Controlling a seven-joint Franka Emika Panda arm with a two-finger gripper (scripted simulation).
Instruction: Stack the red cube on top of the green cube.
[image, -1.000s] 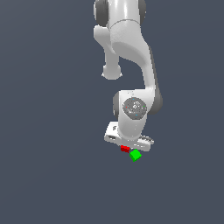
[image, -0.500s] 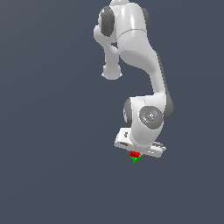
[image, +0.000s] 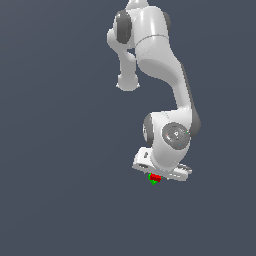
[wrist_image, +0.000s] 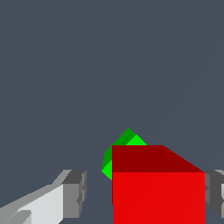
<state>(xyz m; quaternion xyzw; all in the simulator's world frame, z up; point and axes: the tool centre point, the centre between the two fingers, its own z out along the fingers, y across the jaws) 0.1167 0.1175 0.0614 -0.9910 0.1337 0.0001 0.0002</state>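
red cube (wrist_image: 158, 197): bright red, plain; one face a darker red in the wrist view; a small red spot in the exterior view (image: 155, 177)
green cube (wrist_image: 127, 142): bright green, plain; faces in lighter and darker green; a sliver of green in the exterior view (image: 153, 182)
gripper (wrist_image: 142, 192): white body, grey finger pads (wrist_image: 75, 192); in the exterior view (image: 161, 172) white with light grey shading
arm (image: 160, 65): glossy white shells, dark grey joints, a grey round cap at the wrist
ground (image: 55, 190): flat dark slate blue-grey, no pattern
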